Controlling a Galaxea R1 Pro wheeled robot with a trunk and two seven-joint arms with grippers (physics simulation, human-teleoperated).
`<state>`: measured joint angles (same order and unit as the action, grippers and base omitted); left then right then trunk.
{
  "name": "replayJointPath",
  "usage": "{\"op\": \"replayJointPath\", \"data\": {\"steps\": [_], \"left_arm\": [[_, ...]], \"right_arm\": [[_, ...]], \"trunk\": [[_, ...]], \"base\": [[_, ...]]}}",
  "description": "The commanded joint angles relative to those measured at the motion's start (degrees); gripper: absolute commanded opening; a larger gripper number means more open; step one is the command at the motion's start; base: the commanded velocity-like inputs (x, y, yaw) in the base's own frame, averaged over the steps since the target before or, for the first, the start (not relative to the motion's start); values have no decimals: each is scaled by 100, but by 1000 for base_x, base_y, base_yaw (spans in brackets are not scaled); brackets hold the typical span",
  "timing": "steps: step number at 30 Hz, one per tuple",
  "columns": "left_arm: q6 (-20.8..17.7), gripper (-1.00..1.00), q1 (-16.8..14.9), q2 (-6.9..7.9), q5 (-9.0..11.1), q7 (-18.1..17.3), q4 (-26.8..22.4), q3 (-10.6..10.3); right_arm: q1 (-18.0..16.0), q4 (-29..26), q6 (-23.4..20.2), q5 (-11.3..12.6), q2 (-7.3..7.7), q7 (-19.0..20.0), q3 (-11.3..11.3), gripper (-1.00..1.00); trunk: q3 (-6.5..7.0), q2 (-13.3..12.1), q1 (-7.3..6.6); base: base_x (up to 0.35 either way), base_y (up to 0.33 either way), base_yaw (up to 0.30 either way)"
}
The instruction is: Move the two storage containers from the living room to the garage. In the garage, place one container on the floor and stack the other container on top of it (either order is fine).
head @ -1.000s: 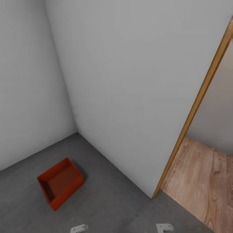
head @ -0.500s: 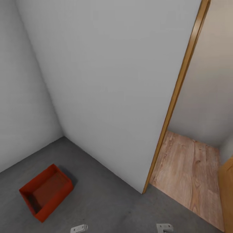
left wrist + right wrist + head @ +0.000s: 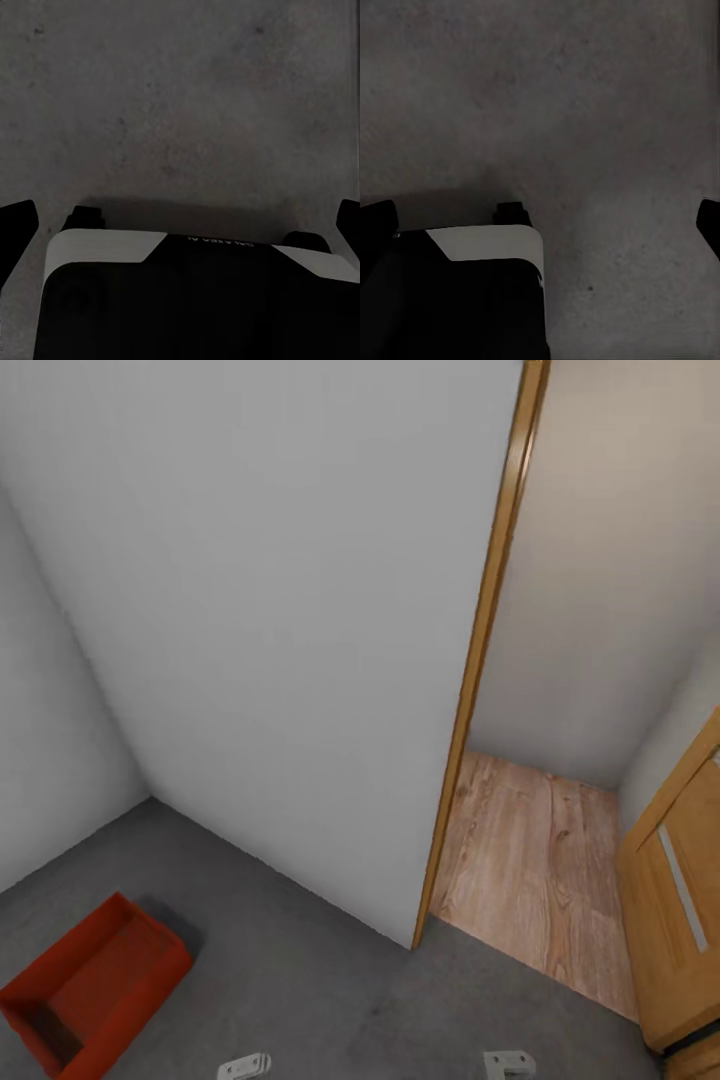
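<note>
One storage container (image 3: 90,985), red-orange and lidless, is seen at about 8 o'clock on the grey concrete floor (image 3: 300,980), near the corner. A white wall (image 3: 280,640) with wood trim (image 3: 475,660) stands between it and the plank flooring (image 3: 540,860) at 4 o'clock, beside one wooden door (image 3: 680,900). Both sets of jaws are spread apart, nothing held.
</note>
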<state>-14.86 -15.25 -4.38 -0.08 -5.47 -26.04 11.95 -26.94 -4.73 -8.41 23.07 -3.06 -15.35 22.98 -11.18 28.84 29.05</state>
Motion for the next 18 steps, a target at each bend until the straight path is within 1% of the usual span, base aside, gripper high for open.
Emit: {"op": "replayJointPath", "data": {"steps": [1,18], "left_arm": [[-43,100,0,-6,-1,-33,-16,44],[-43,100,2,-9,-1,-37,-16,44]], "right_arm": [[-4,-11,-38,40,1,-30,49,100],[-4,-11,-38,40,-1,-30,49,100]], "trunk": [[-10,10,3],[-10,10,3]], "base": [[0,0,-282],[0,0,-282]]}}
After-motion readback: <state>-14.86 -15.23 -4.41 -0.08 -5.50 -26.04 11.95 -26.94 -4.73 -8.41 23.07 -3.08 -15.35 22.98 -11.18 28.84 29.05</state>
